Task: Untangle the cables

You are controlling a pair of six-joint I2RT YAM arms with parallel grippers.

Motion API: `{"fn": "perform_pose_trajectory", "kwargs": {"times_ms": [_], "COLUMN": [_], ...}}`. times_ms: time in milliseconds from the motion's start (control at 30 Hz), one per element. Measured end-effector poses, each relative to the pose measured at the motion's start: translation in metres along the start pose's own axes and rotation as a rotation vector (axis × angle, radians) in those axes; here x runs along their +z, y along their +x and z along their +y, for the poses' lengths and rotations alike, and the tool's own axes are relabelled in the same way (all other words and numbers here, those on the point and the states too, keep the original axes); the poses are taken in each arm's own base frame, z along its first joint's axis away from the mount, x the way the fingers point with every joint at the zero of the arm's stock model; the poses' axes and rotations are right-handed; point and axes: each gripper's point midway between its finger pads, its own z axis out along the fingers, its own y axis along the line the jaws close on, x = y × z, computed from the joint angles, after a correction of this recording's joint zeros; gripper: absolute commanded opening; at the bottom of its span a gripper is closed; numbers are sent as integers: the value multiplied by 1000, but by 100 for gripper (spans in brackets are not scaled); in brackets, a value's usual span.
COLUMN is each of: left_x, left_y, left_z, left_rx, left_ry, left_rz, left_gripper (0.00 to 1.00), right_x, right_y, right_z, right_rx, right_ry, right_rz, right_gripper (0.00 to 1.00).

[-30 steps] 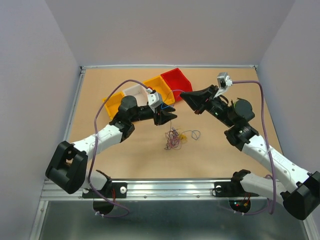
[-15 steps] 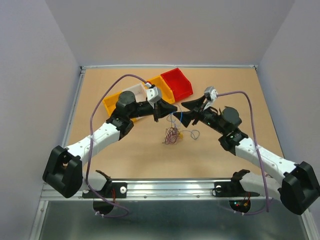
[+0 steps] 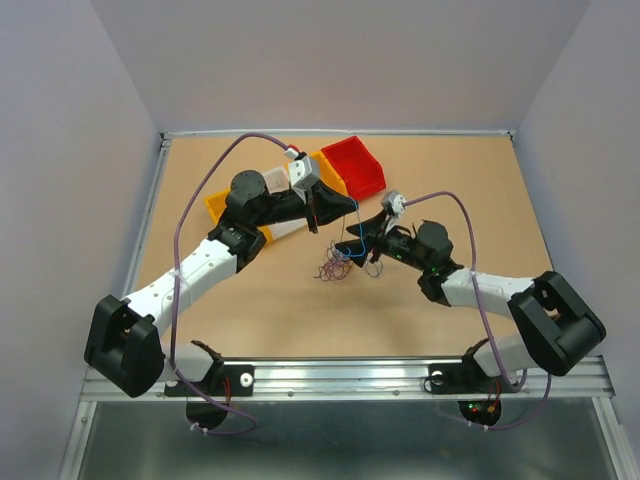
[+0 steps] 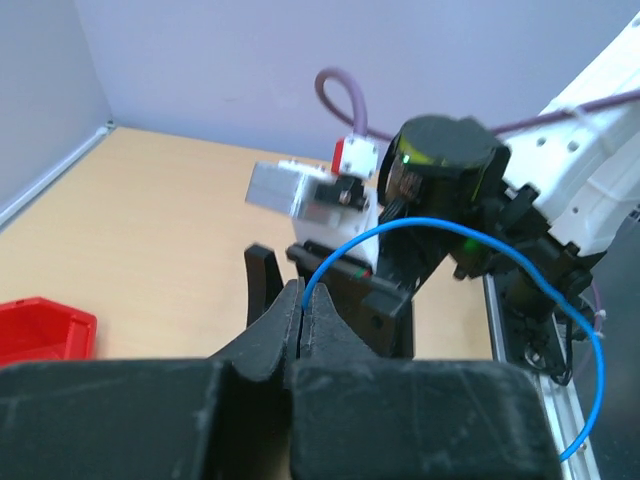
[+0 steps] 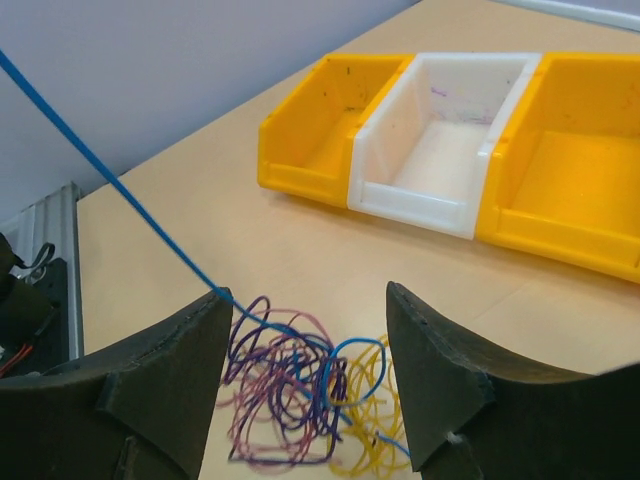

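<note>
The left gripper [image 4: 303, 298] is clenched on a blue wire [image 4: 455, 226], which arcs away from the pinched fingertips and loops down at the right of the left wrist view. The right gripper [image 5: 308, 312] is released, its two dark fingers [image 5: 165, 375] spread wide just above the cables [image 5: 300, 400], a small clump of pink, purple, blue and yellow strands lying on the table [image 3: 250, 300] between the two arms. The blue wire runs taut up out of that clump. The tabletop is tan and bare-looking wood, boxed in by pale lavender-grey walls [image 3: 350, 60], with a metal rail [image 3: 340, 375] along the near edge. Beyond the clump stand a yellow bin [image 5: 330, 110], a white bin [image 5: 450, 130], a second yellow bin [image 5: 575, 190] and a red bin [image 3: 352, 165] in a row.
</note>
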Motion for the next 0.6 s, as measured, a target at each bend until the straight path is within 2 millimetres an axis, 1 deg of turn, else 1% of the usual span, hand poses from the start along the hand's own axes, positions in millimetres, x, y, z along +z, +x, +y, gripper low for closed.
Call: {"fn": "perform_pose_trajectory", "kwargs": {"times_ms": [33, 100, 133, 200, 267, 300, 367, 433, 533, 567, 600], "left_x": [1, 4, 6, 8, 10, 11, 13, 15, 13, 11, 3], "left_y": [-4, -11, -12, -13, -16, -18, -35, -70, -153, -194, -234], "left_z": [-1, -2, -4, -7, -8, -8, -3, 5, 12, 15, 16], "left_rx": [0, 0, -2, -6, -8, -6, 24, 70, 151, 199, 246], "left_ry": [5, 13, 18, 28, 28, 25, -4, -57, -134, -166, -205], "left_rz": [-6, -17, -19, -19, -17, -17, -31, -61, -130, -181, -229], "left_gripper": [0, 0, 0, 0, 0, 0, 0, 0, 0, 0, 0], "right_x": [2, 6, 8, 12, 17, 18, 19, 20, 20, 19, 18], "right_y": [1, 7, 12, 22, 42, 48, 65, 77, 90, 94, 97], "right_z": [1, 0, 0, -2, -6, -7, -12, -16, -25, -27, -29], "right_rx": [2, 5, 10, 22, 45, 52, 78, 98, 117, 124, 128], "right_ry": [-9, -22, -26, -29, -26, -25, -15, -3, 34, 49, 62], "right_rz": [-3, -5, 2, 17, 55, 65, 98, 119, 129, 131, 133], "right_gripper": [62, 58, 53, 48, 40, 37, 28, 25, 24, 24, 22]}}
